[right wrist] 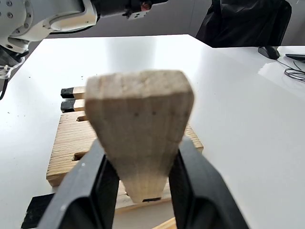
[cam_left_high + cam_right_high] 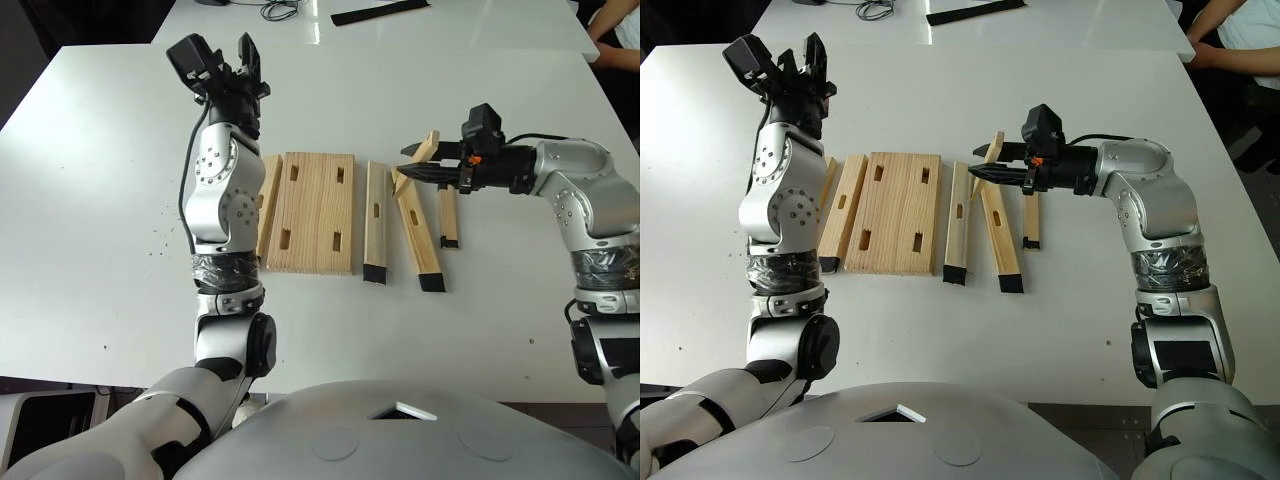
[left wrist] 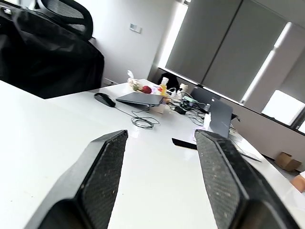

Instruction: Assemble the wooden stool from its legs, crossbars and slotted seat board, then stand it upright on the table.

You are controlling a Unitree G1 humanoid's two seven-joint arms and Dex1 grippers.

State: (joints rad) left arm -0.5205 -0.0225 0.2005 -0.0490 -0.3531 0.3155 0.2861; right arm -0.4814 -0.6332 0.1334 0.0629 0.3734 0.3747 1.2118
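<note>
Hovering over the legs (image 2: 420, 245), right fingers (image 1: 88, 193) clamp a crossbar (image 1: 140, 124); left fingers (image 3: 102, 183) gape apart

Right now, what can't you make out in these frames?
- Outer leg left of the board: mostly behind the left arm in both eye views.
- Held piece: blurred up close in the right wrist view. The right fingers cover part of its middle.
- Thin leg: far end is under the right hand in the eye views.
- Board slots, right wrist view: mostly blocked by the held piece.
</note>
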